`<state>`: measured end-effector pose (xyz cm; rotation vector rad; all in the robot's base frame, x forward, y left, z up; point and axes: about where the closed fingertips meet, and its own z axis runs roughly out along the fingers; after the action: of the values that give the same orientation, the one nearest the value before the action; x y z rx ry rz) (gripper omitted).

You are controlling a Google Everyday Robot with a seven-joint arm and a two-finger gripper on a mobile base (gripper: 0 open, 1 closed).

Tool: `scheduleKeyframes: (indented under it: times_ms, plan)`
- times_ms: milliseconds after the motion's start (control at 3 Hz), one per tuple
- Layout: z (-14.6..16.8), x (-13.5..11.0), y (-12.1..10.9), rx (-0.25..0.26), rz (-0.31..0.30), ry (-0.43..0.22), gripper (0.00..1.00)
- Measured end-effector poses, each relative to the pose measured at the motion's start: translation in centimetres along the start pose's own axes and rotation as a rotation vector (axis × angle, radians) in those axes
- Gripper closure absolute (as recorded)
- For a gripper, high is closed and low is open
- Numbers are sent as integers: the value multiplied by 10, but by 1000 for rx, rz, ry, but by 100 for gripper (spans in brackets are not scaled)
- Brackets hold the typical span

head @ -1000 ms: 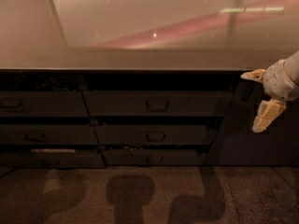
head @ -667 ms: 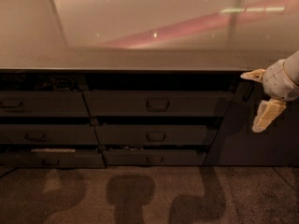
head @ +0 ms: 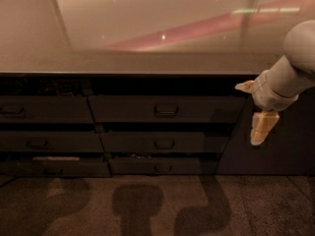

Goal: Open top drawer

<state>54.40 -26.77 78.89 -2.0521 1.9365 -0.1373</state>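
The top drawer (head: 128, 109) is a wide dark grey front just under the counter edge, with a centred loop handle (head: 166, 110). Its front looks flush with the neighbouring drawer front, and no inner floor shows. My gripper (head: 252, 111) hangs at the right, just past the drawer's right end and at about its height. It is well to the right of the handle and touches nothing. Its pale fingers (head: 261, 128) are spread apart and empty. The pale arm comes in from the upper right.
A glossy countertop (head: 147, 43) fills the upper third. Left of the top drawer is another drawer (head: 44, 110). Below are a middle drawer (head: 152, 143) and a bottom drawer (head: 162, 166). A dark cabinet panel (head: 275, 156) stands at the right, and speckled floor (head: 147, 205) lies below.
My gripper has shifted a little to the left and down, towards the right end of the top drawer. The drawers have not moved.
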Motion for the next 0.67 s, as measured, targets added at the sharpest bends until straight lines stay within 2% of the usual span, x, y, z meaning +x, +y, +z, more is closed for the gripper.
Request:
scheduleKeyframes:
  times_ms: [333, 667]
  plan:
    - [17, -55, 10, -14, -142, 78, 0]
    - [38, -90, 31, -60, -241, 128, 0]
